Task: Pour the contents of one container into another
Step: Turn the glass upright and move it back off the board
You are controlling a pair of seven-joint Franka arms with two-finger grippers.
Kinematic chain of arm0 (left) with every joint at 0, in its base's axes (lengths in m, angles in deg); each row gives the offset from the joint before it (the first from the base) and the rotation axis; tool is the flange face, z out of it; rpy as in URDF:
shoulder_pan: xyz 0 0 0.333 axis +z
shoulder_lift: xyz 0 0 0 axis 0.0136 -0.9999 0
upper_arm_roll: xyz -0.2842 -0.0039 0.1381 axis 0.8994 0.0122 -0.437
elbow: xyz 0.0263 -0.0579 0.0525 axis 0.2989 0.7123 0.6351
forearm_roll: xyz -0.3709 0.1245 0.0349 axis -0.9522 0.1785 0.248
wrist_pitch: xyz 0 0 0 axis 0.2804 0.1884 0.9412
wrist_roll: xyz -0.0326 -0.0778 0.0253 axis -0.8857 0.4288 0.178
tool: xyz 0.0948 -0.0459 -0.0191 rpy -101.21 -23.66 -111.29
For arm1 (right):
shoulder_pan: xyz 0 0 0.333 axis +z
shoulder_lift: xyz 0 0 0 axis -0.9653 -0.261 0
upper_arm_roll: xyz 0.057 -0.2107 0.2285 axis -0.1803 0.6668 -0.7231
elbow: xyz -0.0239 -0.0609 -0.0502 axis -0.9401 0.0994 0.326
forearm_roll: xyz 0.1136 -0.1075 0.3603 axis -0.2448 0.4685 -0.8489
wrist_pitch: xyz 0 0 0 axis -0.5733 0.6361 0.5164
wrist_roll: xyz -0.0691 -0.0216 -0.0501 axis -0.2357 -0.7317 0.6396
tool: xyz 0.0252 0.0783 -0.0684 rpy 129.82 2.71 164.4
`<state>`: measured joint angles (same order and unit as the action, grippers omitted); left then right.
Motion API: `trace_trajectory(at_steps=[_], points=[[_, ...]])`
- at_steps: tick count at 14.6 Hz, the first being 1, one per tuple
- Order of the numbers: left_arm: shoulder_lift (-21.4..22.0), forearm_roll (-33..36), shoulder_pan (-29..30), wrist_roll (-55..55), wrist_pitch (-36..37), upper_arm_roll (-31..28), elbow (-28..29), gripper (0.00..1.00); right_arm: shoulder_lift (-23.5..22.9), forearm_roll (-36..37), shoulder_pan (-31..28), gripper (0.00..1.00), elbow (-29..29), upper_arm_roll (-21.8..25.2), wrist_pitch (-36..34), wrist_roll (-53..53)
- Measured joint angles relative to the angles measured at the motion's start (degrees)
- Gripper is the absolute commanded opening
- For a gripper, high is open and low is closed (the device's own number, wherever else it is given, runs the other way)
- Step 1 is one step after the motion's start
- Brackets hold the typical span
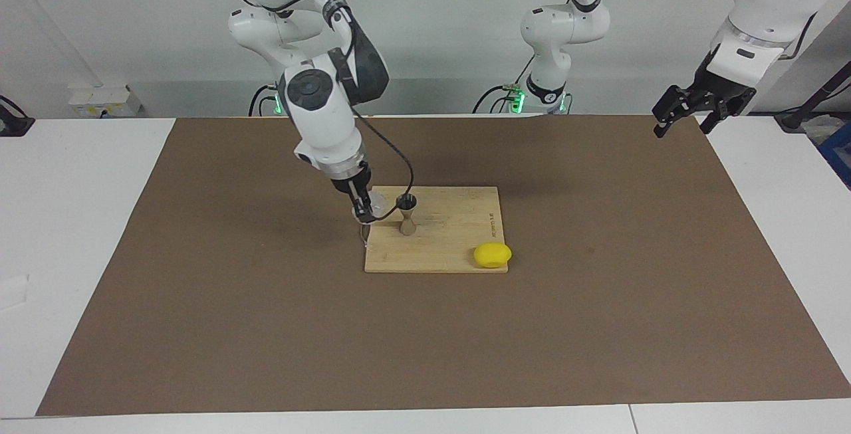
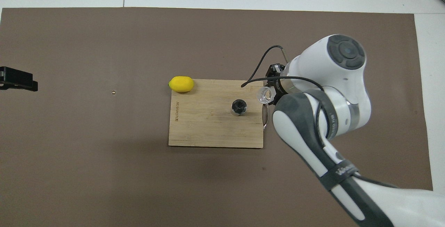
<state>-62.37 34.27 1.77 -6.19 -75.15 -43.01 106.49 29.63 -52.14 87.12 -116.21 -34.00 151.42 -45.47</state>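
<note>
Right gripper (image 1: 362,211) clamps glass cup (image 2: 266,95), tilted over cutting board (image 1: 459,258) edge at right arm's end, just beside jigger (image 1: 407,216) mid-board. Left gripper (image 1: 685,109) open, waiting over mat corner. Risk: cup rim knocks jigger over; stream misses mouth.

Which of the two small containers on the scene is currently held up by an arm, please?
The clear glass cup, gripped by the right end effector over the cutting board's edge. The metal jigger stands free on the board, untouched.
</note>
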Motion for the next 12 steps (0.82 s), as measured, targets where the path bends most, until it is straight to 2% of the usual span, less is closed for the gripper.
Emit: trace_trajectory(at_steps=[4, 8, 12], points=[[0.0, 0.0, 0.0, 0.1, 0.0, 0.0, 0.1, 1.0, -0.9, -12.0, -11.8, 0.0, -2.9, 0.3, 0.2, 15.0], [0.0, 0.0, 0.0, 0.1, 0.0, 0.0, 0.2, 1.0, -2.9, -16.1, -19.4, 0.0, -4.5, 0.3, -0.2, 23.1], [0.1, 0.0, 0.0, 0.1, 0.0, 0.0, 0.2, 1.0, -7.2, -20.3, -25.5, 0.0, -5.1, 0.2, -1.2, 32.3]])
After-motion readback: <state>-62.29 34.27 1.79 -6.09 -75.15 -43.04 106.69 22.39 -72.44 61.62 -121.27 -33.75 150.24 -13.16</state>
